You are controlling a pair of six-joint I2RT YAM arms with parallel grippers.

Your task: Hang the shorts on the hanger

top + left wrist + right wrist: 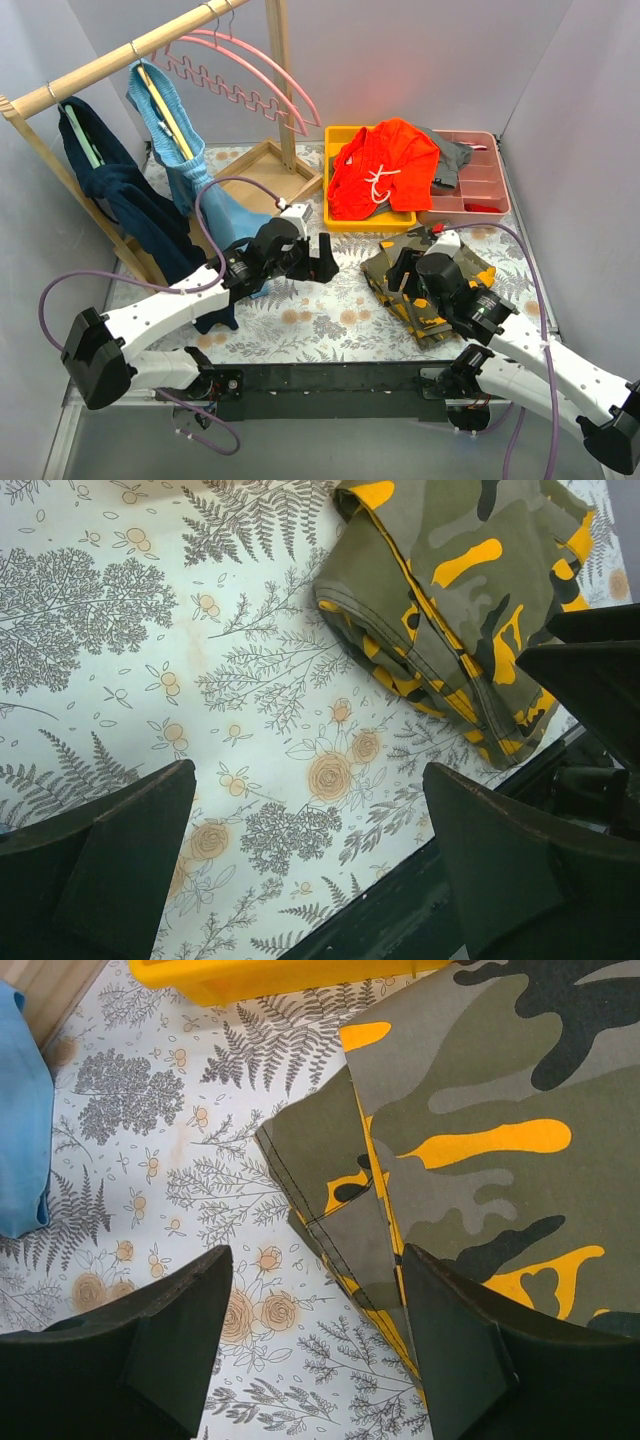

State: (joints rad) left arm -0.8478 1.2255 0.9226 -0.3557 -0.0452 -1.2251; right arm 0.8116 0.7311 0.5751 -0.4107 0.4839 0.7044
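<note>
The sky-blue shorts (172,130) hang over the pale-yellow hanger (162,105) on the wooden rail (120,55), and their lower end droops down to the table (240,215). A blue edge of them shows at the left of the right wrist view (20,1130). My left gripper (325,262) is open and empty, well above the floral tablecloth (310,860), to the right of the shorts. My right gripper (398,282) is open and empty (315,1330), over the left edge of the camouflage shorts.
Camouflage shorts (430,280) lie at front right (470,590) (500,1110). Orange shorts (385,165) fill a yellow bin (345,135); a pink tray (480,185) stands beside it. Pink hangers (250,70) and a navy garment (130,200) hang on the rack.
</note>
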